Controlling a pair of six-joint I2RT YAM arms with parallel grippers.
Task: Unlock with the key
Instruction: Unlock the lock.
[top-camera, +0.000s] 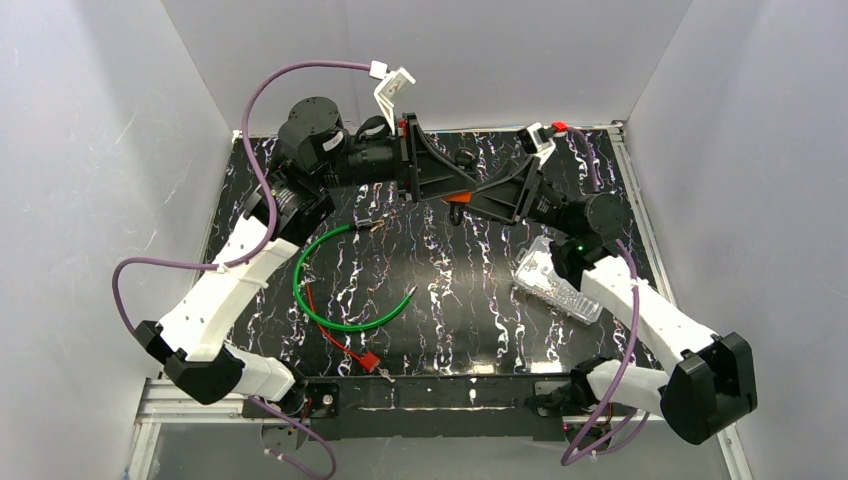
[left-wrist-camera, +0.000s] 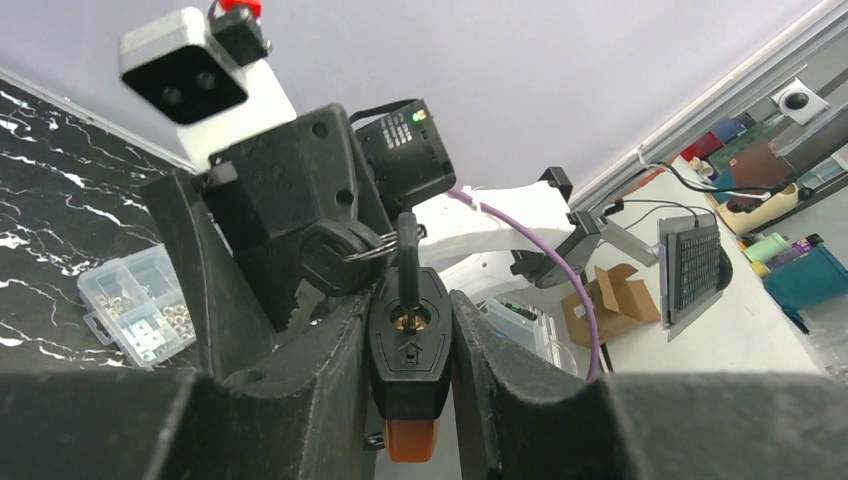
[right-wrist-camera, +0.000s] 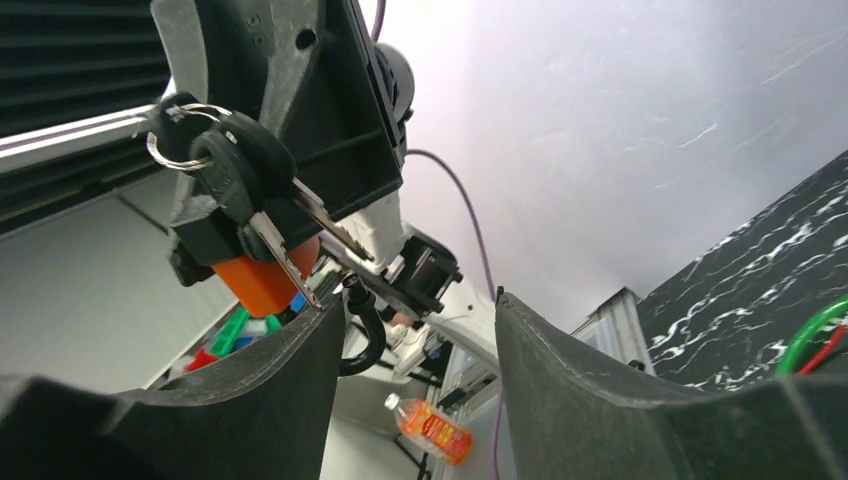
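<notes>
Left pincer: narrow, clamped on the padlock, one finger on each side of its black body.
Padlock: held off the desk, upright between the left pincer's fingers, with the orange end lowest in the left wrist view. Its black shackle hooks out past the orange end.
Key: stands straight up from the keyhole, just above the left pincer's fingertips. I cannot tell how deep it sits.
Spare key: hangs on the ring beside the first, to the left of the keyhole.
Right pincer: wide, nothing between its fingers. It faces the left pincer from close by.
Blade tip: just beside the right pincer's left finger, outside the gap. Touching or not, I cannot tell.
Box: clear, lying on the desk under the right arm, well behind its pincer.
Cable: a green loop on the desk, below the left pincer in the top view.
</notes>
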